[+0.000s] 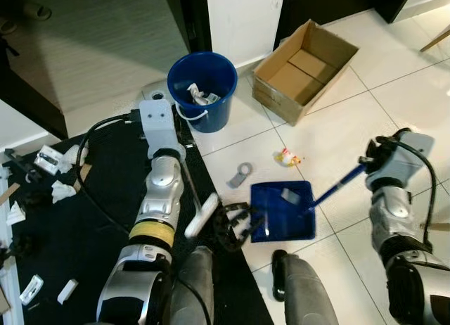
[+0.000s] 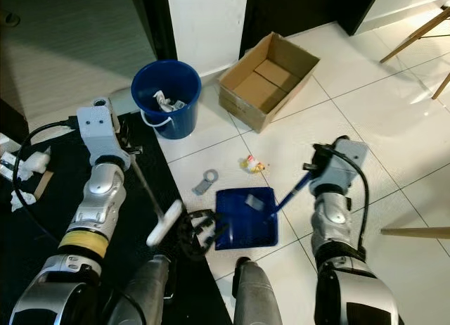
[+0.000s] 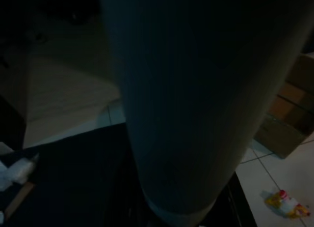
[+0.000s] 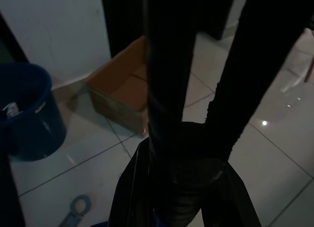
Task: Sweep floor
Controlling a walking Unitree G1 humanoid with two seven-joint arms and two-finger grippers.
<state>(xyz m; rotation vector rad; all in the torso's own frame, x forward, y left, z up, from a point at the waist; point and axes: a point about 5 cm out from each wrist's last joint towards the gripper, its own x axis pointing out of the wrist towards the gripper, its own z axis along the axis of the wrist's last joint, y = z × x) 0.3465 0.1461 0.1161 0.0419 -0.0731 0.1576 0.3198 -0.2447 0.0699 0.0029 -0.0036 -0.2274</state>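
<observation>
A blue dustpan (image 1: 281, 212) lies flat on the white tiles with a small grey scrap (image 1: 290, 195) inside it. My right gripper (image 1: 368, 163) is shut on the end of the dustpan's blue handle. My left gripper (image 1: 180, 138) is shut on the thin stick of a brush. The brush's white head is short of the dustpan's left edge. A grey ring-shaped piece (image 1: 241, 174) and a yellow-red wrapper (image 1: 287, 157) lie on the tiles just beyond the pan.
A blue bucket (image 1: 202, 89) holding white trash stands by the wall, with an open cardboard box (image 1: 304, 70) to its right. A black mat (image 1: 63, 233) on the left carries several white scraps. My own legs (image 1: 295, 290) show at the bottom edge.
</observation>
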